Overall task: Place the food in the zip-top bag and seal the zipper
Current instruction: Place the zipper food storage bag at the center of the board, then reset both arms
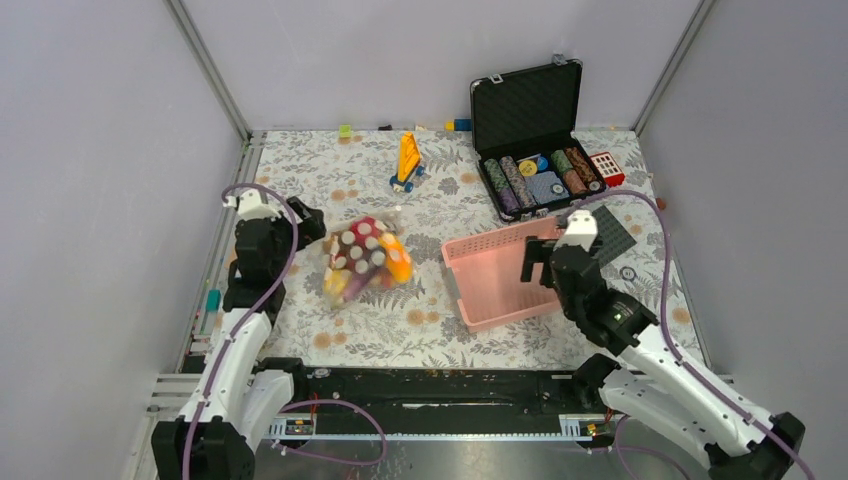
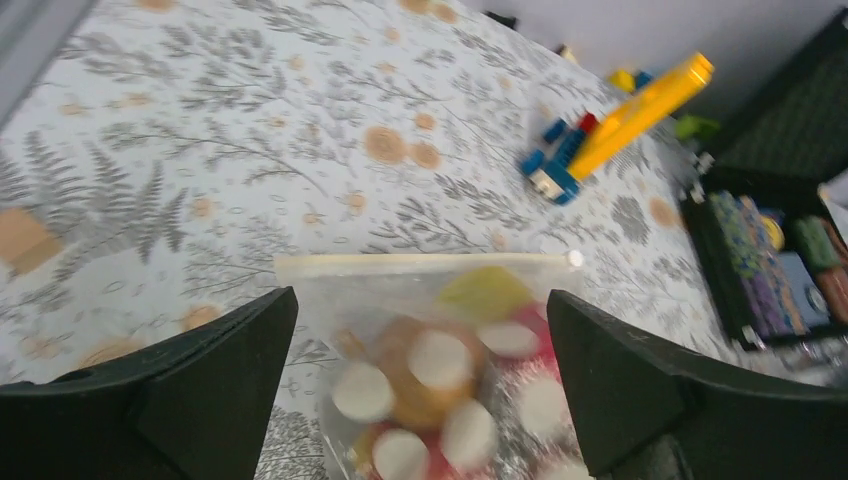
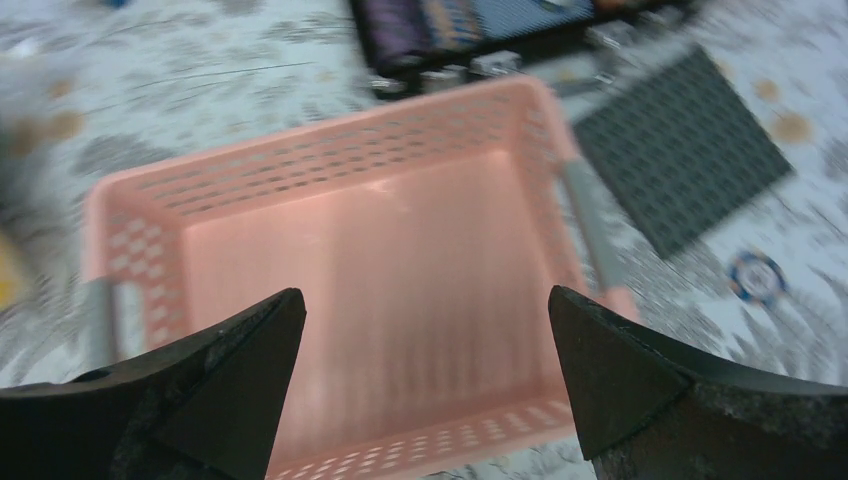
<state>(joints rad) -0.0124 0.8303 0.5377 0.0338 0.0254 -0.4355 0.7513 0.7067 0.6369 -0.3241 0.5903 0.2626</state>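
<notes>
From here the job looks close to finished. The clear, dotted, crinkly zip-top bag (image 1: 365, 262) lies on the floral-clothed table (image 1: 400, 330), toward its left edge and about halfway back. The colourful toy food (image 1: 372, 250) is bunched inside it, with yellow, red and orange showing through the plastic.

My left claw (image 2: 420, 300) hangs over the bag with its jaws spread wide and nothing between them. In its wrist view the thin clear zipper (image 2: 430, 262) runs straight and flat across the bag's mouth. I judge it pressed shut, though I can't check its whole length.

My right claw (image 3: 425, 300) is just as wide and empty, over the pink slotted plastic basket (image 3: 330, 140) toward the table's right edge, and I see no food in it. What's left, I think, is a check of the seal.
</notes>
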